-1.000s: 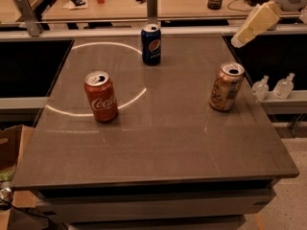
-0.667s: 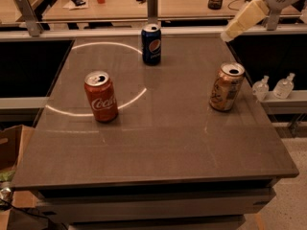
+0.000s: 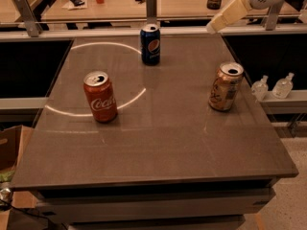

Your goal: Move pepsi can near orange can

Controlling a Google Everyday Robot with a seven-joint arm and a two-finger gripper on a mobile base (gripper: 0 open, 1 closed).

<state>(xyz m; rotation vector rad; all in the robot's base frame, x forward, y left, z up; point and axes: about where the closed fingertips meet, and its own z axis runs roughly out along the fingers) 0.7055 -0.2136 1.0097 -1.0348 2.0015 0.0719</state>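
Camera view: pepsi can (image 3: 150, 44) upright near table (image 3: 158, 143) far edge, orange can (image 3: 226, 86) well apart at right, gripper (image 3: 221, 20) above far-right corner, grip state not discernible

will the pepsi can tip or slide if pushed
The pepsi can stands upright and tall for its base, so a high push would probably tip it. The table looks smooth, so a low push likely slides it. The gripper hangs over the far right corner, apart from it.
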